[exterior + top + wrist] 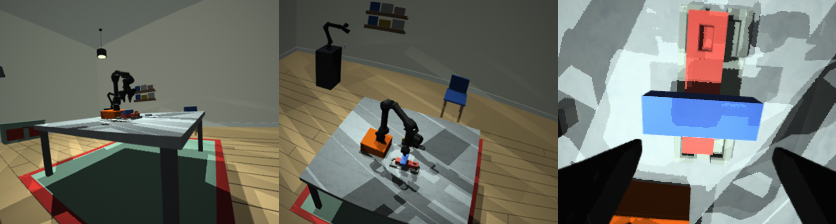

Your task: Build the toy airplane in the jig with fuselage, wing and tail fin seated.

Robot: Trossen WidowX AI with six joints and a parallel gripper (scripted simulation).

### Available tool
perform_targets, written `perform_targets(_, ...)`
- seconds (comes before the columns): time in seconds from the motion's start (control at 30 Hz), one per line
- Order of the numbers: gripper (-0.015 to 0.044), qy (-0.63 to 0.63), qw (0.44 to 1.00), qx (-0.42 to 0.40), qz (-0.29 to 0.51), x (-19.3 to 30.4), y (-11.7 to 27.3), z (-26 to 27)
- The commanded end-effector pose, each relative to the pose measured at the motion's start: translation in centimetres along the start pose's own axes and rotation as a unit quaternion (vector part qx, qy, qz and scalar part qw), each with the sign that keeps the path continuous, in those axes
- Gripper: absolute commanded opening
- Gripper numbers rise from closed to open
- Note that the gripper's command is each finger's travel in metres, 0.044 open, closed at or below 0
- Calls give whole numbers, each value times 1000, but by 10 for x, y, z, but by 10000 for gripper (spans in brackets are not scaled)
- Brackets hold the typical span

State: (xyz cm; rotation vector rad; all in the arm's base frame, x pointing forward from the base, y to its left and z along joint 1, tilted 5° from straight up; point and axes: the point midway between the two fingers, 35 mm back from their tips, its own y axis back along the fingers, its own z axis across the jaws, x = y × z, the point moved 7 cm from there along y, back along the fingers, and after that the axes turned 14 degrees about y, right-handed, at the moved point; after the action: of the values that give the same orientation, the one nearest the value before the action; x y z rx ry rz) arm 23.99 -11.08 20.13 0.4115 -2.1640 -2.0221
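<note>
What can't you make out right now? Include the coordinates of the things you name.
- Wing's [404, 160] [127, 111] [702, 117] tab: hidden beneath the wing, wrist view.
- Yellow piece [403, 140] [136, 112]: partly behind the arm [384, 123] [115, 88], top; too small, exterior.
- Fuselage [409, 163] [126, 116] [704, 65] underside: too small, exterior.
- Orange base [373, 145] [108, 114] [653, 220]: cut off by wrist view's lower edge.

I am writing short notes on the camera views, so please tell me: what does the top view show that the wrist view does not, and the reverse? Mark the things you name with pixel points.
Only top: a yellow piece [403, 140] partly hidden by the arm, perhaps the tail fin; the blue chair [455, 97]; the black pedestal [328, 67].

Only wrist: the wide gap between the open fingers of the gripper [405, 153] [707, 150], with nothing gripped.

Both: the blue wing [404, 160] [702, 117] lying across the red fuselage [409, 163] [704, 67], and the orange block [369, 148] [648, 220].
</note>
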Motion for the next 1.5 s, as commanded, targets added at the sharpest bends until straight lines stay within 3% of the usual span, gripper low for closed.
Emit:
perform_targets(0.0,440,6,1000,-4,0,-9,-1,15)
perform_targets(0.37,440,6,1000,-14,2,-40,-2,143)
perform_targets(0.73,440,5,1000,-15,0,-6,-1,256)
perform_targets(0.9,440,5,1000,-15,-1,-3,-3,262)
perform_targets(1.07,440,5,1000,-14,-1,-3,-55,263)
perform_targets(1.47,440,5,1000,-14,-1,-3,-74,264)
